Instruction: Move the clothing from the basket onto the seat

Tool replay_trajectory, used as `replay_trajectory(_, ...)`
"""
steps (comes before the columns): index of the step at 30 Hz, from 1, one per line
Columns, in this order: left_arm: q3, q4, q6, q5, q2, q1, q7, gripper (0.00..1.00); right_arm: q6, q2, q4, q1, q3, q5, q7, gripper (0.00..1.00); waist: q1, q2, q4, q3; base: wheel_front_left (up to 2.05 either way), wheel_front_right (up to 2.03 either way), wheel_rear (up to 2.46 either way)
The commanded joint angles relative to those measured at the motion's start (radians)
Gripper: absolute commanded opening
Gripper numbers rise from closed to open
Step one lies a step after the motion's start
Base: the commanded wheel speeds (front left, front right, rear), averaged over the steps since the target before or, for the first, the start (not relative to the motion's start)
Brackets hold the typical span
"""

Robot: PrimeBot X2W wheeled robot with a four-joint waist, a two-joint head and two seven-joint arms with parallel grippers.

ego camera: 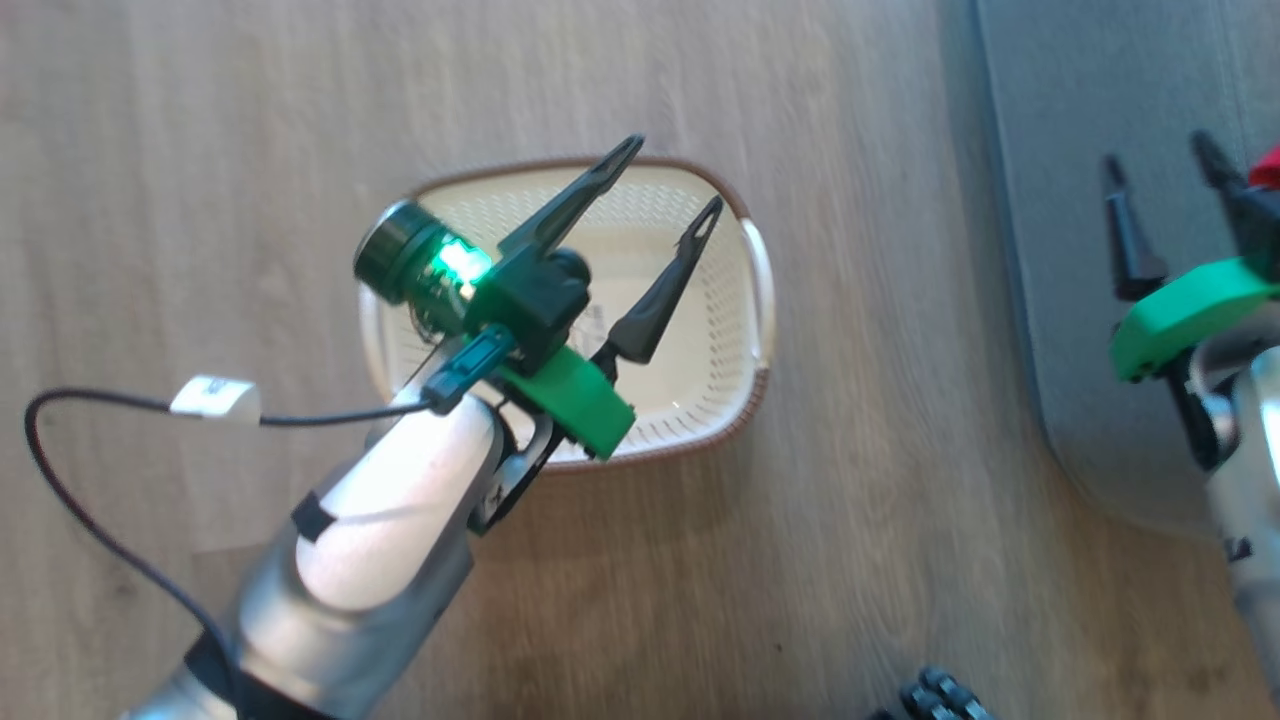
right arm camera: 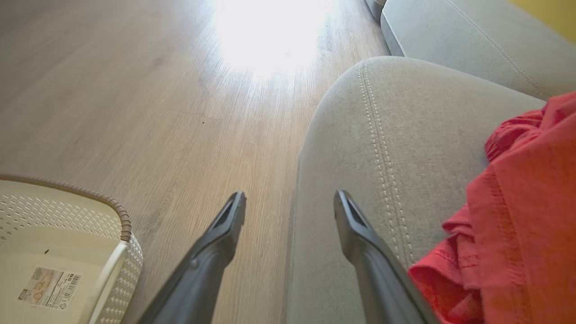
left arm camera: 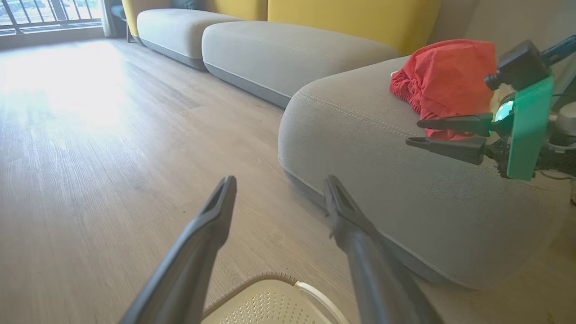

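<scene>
The cream basket [ego camera: 735,330] with its brown rim stands on the wood floor, its bare floor and label sticker [right arm camera: 49,286] showing. My left gripper [ego camera: 670,180] hovers open over it, nothing between its fingers. Red clothing [left arm camera: 443,78] lies bunched on the grey seat [left arm camera: 360,148], and a sliver of it shows at the head view's right edge [ego camera: 1268,168]. My right gripper [ego camera: 1160,165] stands open above the seat's rounded corner, with the clothing [right arm camera: 522,211] just to its right and apart from its fingers. From the left wrist view the right gripper [left arm camera: 413,132] points sideways beside the red pile.
Wood floor surrounds the basket. More grey cushions [left arm camera: 288,49] with yellow backrests [left arm camera: 355,15] run along the far side. A black cable [ego camera: 90,400] with a white tag loops off my left forearm. A dark ribbed part [ego camera: 940,697] shows at the head view's bottom edge.
</scene>
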Motion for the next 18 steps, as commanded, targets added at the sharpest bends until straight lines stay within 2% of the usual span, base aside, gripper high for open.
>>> replay_trajectory(1,0.042,-0.033,-0.002,0.008,0.001,0.012,-0.009,1.00,0.000,-0.008,-0.038,0.034,0.020,0.011,-0.009,1.00,0.0001,-0.0001,0.052,-0.054,0.00,0.00,0.00)
replay_trajectory(10,0.216,-0.014,0.006,0.030,-0.020,0.140,-0.009,1.00,0.000,0.025,-0.201,0.100,0.089,0.075,-0.009,1.00,0.0001,-0.0001,0.138,-0.172,0.00,0.00,0.00)
replay_trajectory(18,0.390,0.013,0.023,0.053,-0.031,0.259,-0.009,1.00,0.000,0.089,-0.298,0.183,0.087,0.104,-0.009,1.00,0.0001,-0.0001,0.167,-0.263,0.00,0.00,0.00)
